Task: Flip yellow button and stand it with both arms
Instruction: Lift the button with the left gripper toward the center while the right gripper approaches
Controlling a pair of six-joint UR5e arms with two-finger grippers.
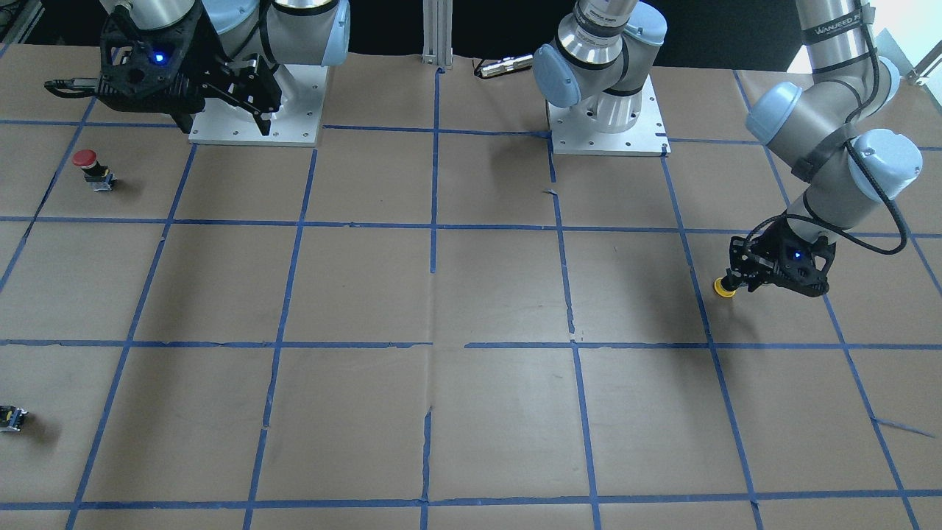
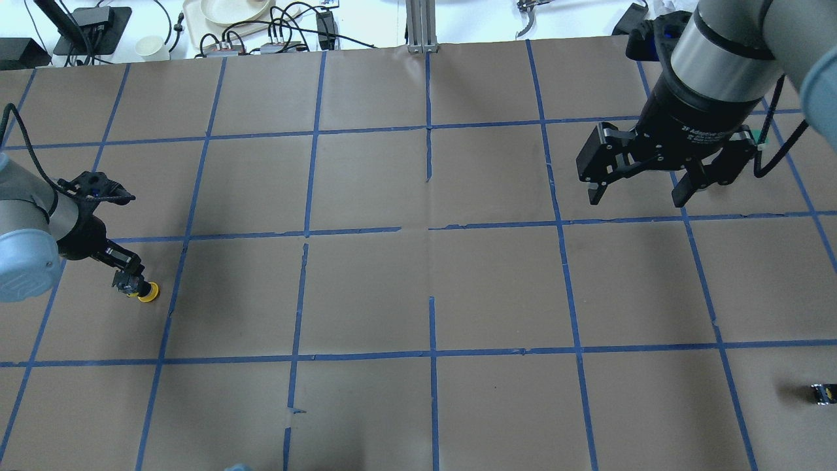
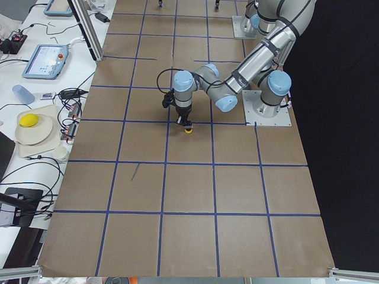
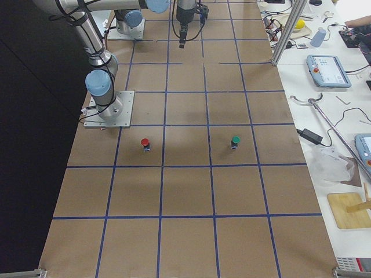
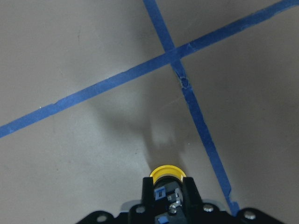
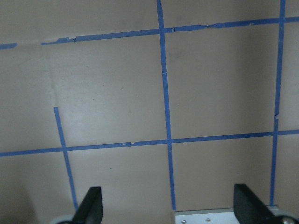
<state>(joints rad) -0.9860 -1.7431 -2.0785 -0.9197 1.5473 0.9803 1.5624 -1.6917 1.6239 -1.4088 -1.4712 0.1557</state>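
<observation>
The yellow button [image 2: 150, 292] is held in my left gripper [image 2: 134, 286], which is shut on its black body, near the table's left side. The yellow cap points away from the fingers and down towards the paper. I cannot tell whether it touches. It also shows in the front view [image 1: 725, 288], the left view [image 3: 187, 130] and the left wrist view [image 5: 167, 172], just past the closed fingers [image 5: 148, 193]. My right gripper [image 2: 635, 195] hangs open and empty high above the right side. Its fingers [image 6: 91, 207] stand wide apart in the right wrist view.
A red-capped button [image 1: 92, 168] stands near the right arm's base. A green-capped button [image 4: 235, 141] stands further out. The red one's black body shows at the right edge of the top view, its cap cut off by the picture's edge. Brown paper with a blue tape grid [image 2: 429, 229] covers the table.
</observation>
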